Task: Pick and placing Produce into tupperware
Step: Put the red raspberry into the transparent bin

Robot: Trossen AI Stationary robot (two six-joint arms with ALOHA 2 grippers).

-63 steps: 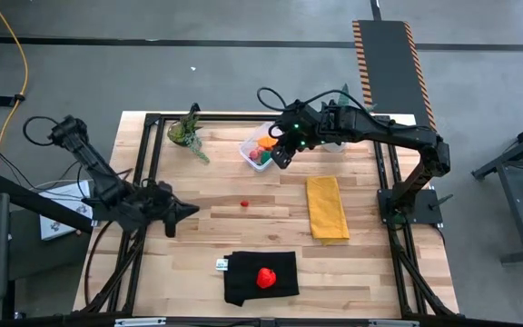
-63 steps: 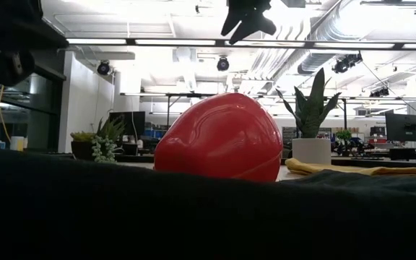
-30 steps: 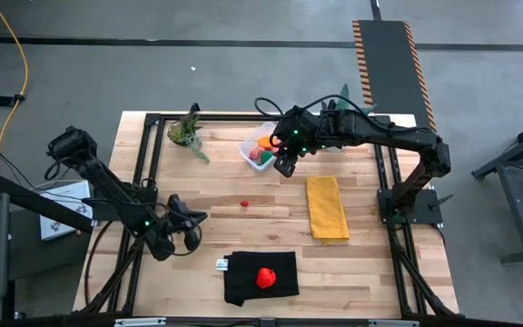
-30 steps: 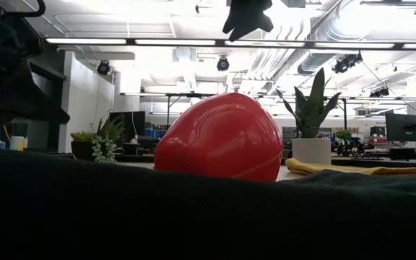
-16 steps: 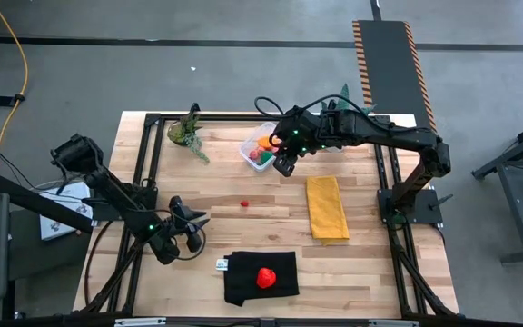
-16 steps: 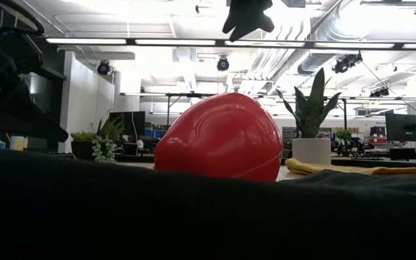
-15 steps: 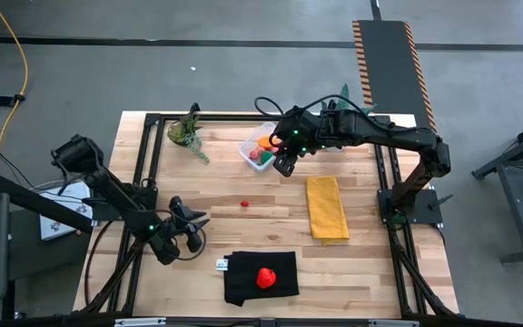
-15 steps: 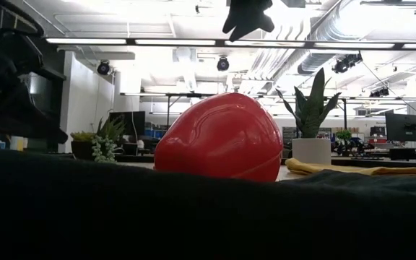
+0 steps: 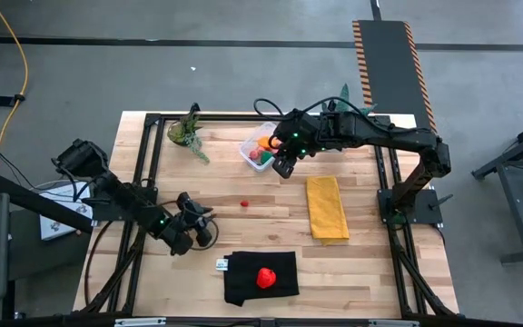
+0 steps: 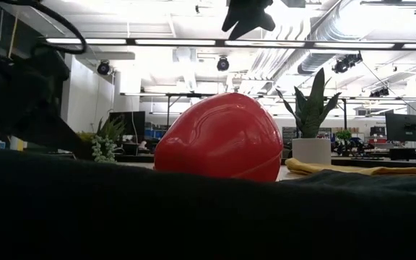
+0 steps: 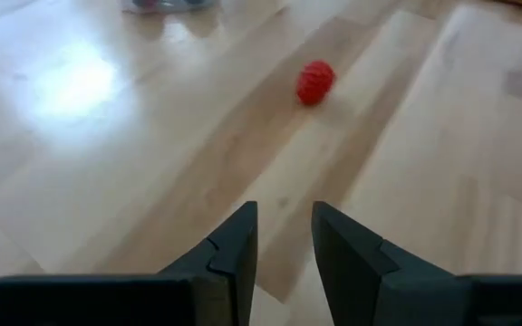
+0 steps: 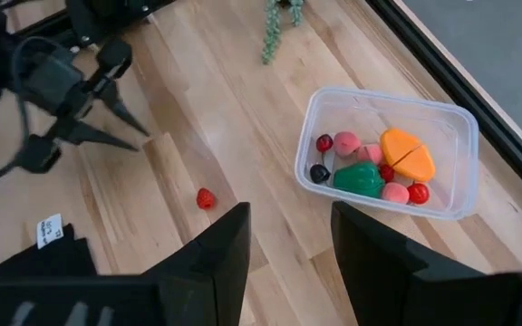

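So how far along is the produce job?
Done: orange, green, pink and red pieces sit in the tupperware, the right end effector beside it. In hand: nothing; the left end effector, jaws apart, faces a small red berry. Left: that berry and the red piece on the black cloth.

The left gripper (image 9: pixel 205 227) swings across the table (image 9: pixel 370 263) toward the small red berry (image 9: pixel 244 204), now nearer it than before. Its fingers (image 11: pixel 234 249), earlier pinched together, now stand parted with a narrow gap.
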